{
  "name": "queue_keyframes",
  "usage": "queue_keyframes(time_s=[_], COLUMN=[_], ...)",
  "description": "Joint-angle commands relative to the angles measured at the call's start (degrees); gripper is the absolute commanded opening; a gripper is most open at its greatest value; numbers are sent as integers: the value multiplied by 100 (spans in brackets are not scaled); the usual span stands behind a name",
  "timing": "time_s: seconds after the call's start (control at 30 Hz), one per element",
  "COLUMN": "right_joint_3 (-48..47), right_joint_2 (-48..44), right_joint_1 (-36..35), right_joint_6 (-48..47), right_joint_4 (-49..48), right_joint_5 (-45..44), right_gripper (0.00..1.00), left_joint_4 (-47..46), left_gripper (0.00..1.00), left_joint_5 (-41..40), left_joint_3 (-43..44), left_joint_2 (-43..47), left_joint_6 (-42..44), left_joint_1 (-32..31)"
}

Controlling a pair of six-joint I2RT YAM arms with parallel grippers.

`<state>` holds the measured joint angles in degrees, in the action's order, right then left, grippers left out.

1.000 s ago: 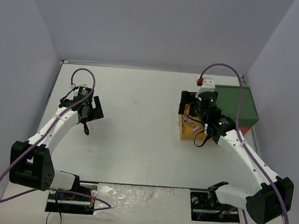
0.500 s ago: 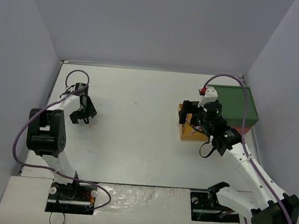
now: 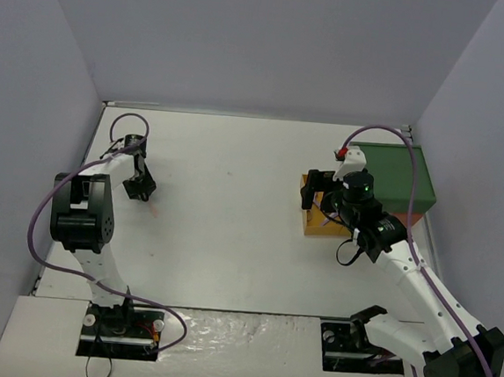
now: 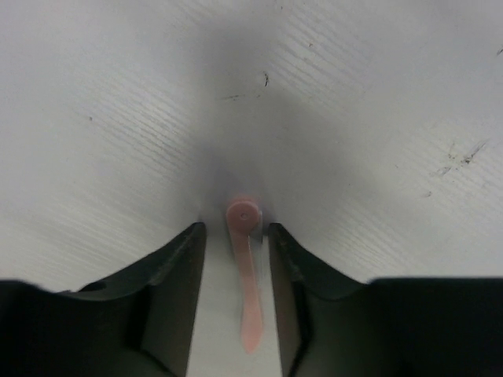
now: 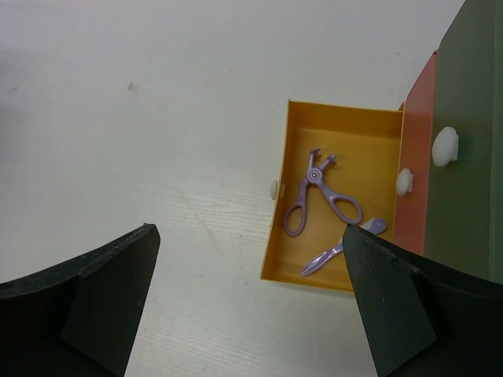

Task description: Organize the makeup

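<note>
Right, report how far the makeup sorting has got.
Done: lilac eyelash curler and lilac tweezers lie in the pulled-out orange-yellow drawer. In hand: the open left pincer straddles the pink stick on the table, not yet gripping. The right pincer hangs open and empty by the drawer. Left: stowing that stick.

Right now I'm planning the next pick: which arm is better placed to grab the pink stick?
Left. The left gripper, open, straddles the pink stick on the table; the right gripper hangs open over the orange drawer, across the table.
</note>
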<state>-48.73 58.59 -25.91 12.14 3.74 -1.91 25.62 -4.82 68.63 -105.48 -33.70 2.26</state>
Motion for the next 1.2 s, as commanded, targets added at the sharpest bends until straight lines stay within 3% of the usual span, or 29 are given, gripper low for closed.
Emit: queue_keyframes(time_s=[0.0, 0.03, 0.17, 0.4, 0.73, 0.93, 1.17], right_joint_3=[-58, -58, -89, -163, -369, -414, -744], right_joint_2=[-119, -119, -82, 67, 914, 1413, 1931], right_joint_1=[-28, -28, -28, -164, -1422, -1788, -2149], right_joint_6=[17, 25, 18, -1, 482, 647, 541], right_joint_4=[-313, -317, -484, -672, -1984, -2982, -3238], right_joint_5=[60, 74, 364, 1172, 1634, 1691, 1382], right_gripper=[100, 100, 100, 100, 99, 88, 78], left_joint_4=[27, -15, -99, -458, -1713, -2906, -3504], left_gripper=[29, 17, 0, 0, 0, 0, 0], left_joint_5=[-33, 10, 154, 783, 1475, 1420, 1332], left_joint_3=[118, 53, -43, -310, -820, -1378, -1551], left_joint_2=[-113, -120, -29, 701, 2501, 3439, 3899], left_joint_6=[-158, -192, -274, -476, -1180, -1894, -2362], left_joint_1=[10, 2, -39, -235, -1589, -2312, -2883])
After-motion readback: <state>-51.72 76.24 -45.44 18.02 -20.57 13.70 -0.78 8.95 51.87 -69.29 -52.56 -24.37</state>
